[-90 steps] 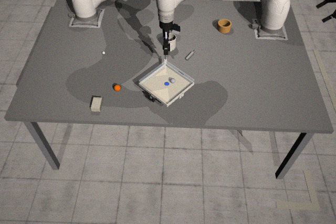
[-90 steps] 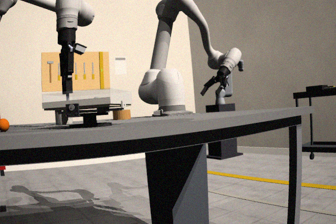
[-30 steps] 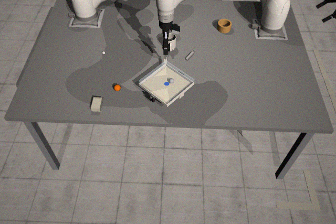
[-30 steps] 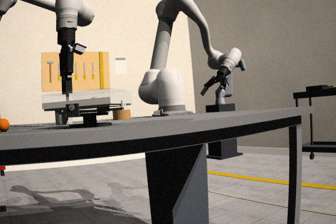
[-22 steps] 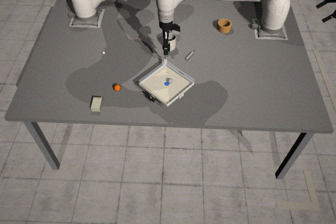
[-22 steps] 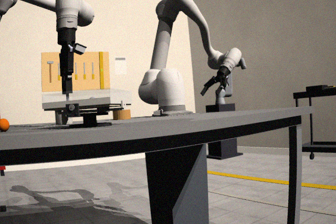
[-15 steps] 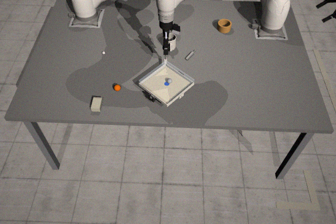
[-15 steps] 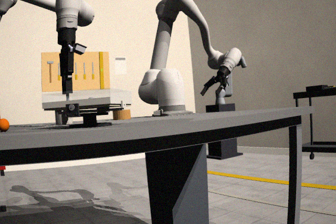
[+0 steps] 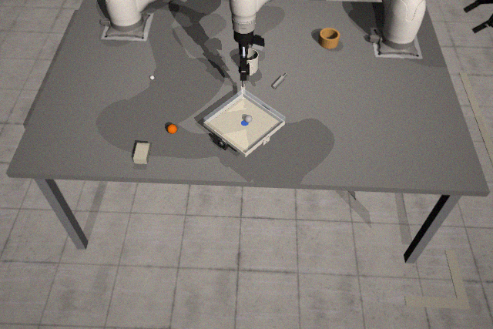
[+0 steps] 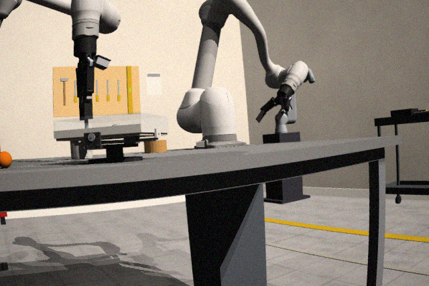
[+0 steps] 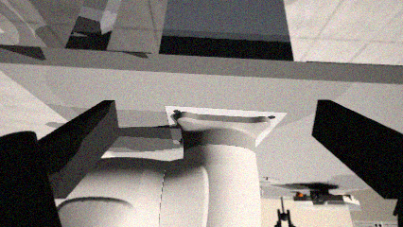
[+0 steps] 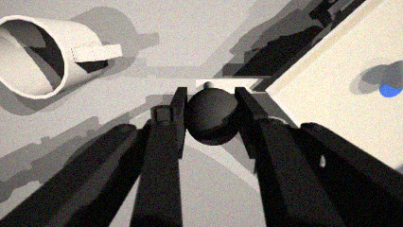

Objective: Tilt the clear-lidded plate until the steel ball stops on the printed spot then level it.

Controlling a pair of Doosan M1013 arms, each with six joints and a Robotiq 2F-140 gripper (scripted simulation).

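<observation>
At the plate's corner, my right gripper clasps a dark knob; on the plate, the ball sits by the blue spot. My left gripper gapes.

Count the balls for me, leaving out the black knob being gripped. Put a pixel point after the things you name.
3: the steel ball [image 9: 248,118] [image 12: 388,74] in the plate [image 9: 266,137] [image 10: 96,131] [image 11: 351,200] [image 12: 331,85]; in the top view, an orange ball [image 9: 172,129] [image 10: 5,159] [image 11: 301,195] left of it and a small white one [image 9: 152,77] farther up. Others may be hidden.

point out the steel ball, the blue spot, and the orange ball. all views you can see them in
Steel ball [image 9: 248,118]: top view, middle of the ball.
Blue spot [image 9: 243,122] [image 12: 391,90]: top and right wrist views, its uncovered part.
Orange ball [image 9: 172,129] [image 10: 5,159] [image 11: 301,195]: top, exterior and left wrist views, the ball's visible side.
</observation>
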